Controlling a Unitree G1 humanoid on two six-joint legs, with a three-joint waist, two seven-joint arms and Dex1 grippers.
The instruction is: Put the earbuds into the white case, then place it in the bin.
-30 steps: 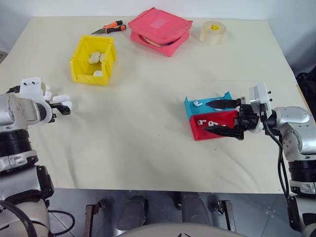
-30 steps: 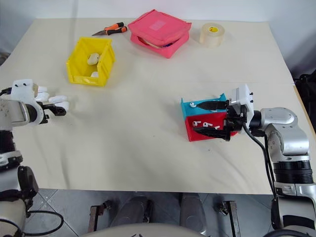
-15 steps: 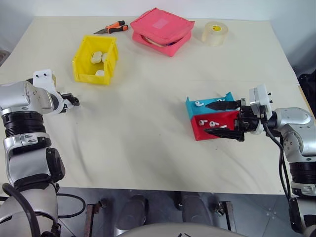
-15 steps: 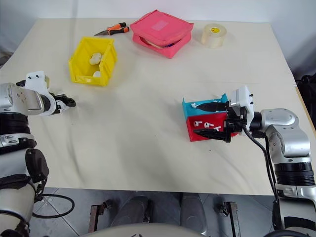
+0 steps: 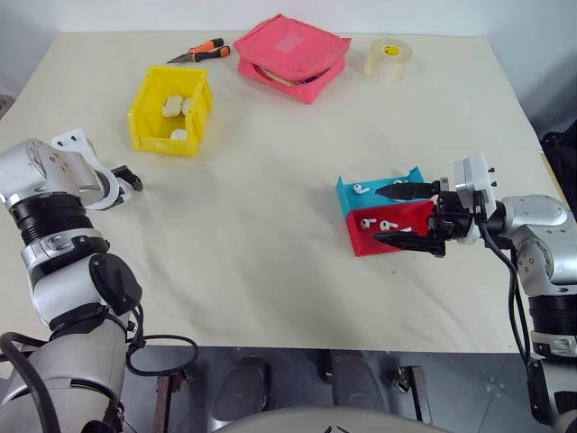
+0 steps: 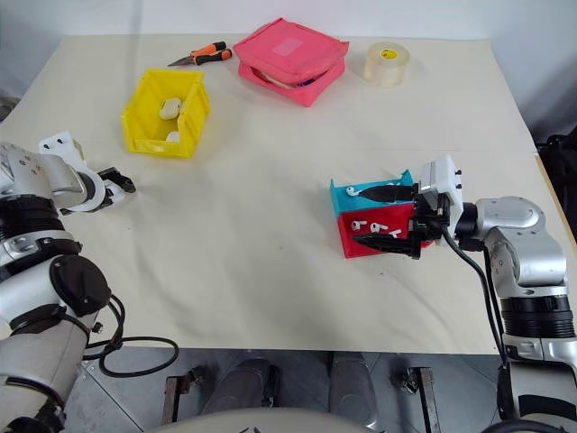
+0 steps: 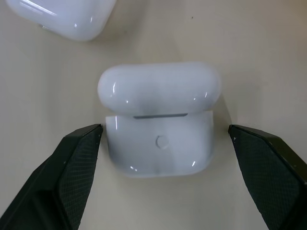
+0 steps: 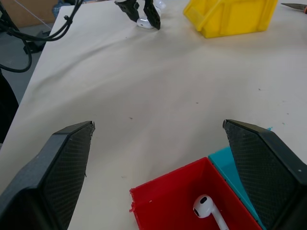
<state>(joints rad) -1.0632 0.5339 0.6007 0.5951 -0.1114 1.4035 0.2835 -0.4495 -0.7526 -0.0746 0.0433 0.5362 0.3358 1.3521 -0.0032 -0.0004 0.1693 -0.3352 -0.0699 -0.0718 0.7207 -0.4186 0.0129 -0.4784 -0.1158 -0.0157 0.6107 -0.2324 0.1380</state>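
White case (image 7: 159, 120) lies on the desk (image 5: 270, 225) between the wide-spread fingers (image 7: 72, 167) of the left end effector (image 7: 163, 177), untouched.

Both head views look down over the cream table (image 5: 270, 225); the right wrist view crosses it low, the left wrist view hangs close above it.

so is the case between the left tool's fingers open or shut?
Open. The white case lies on the table with its lid tipped back on the hinge, and the left tool open around it.
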